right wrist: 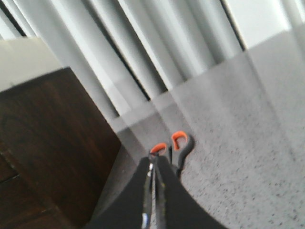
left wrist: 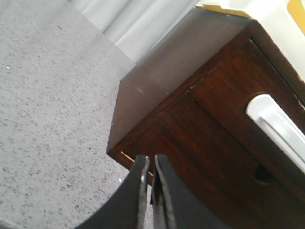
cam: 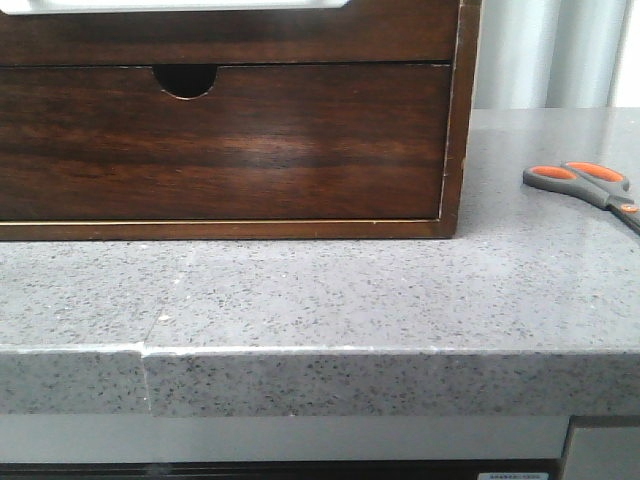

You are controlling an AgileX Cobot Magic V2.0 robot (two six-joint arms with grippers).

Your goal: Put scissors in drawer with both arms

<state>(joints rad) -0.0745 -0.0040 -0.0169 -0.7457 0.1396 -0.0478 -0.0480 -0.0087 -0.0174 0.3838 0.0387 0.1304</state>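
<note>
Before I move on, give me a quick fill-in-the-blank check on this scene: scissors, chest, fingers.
1. The scissors lie on the grey counter to the ____ of the wooden chest in the front view.
2. The insides of the scissors' finger loops are ____.
3. The left gripper has its fingers ____.
4. The lower drawer has a half-round ____ at its top edge.

Missing words: right; orange; closed; notch

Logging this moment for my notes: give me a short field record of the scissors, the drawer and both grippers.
scissors: flat on the grey countertop, right of the wooden chest, untouched
drawer: upper one with the white handle, shut
left gripper: shut, empty, near the chest's corner
right gripper: shut, empty, short of the scissors
</note>
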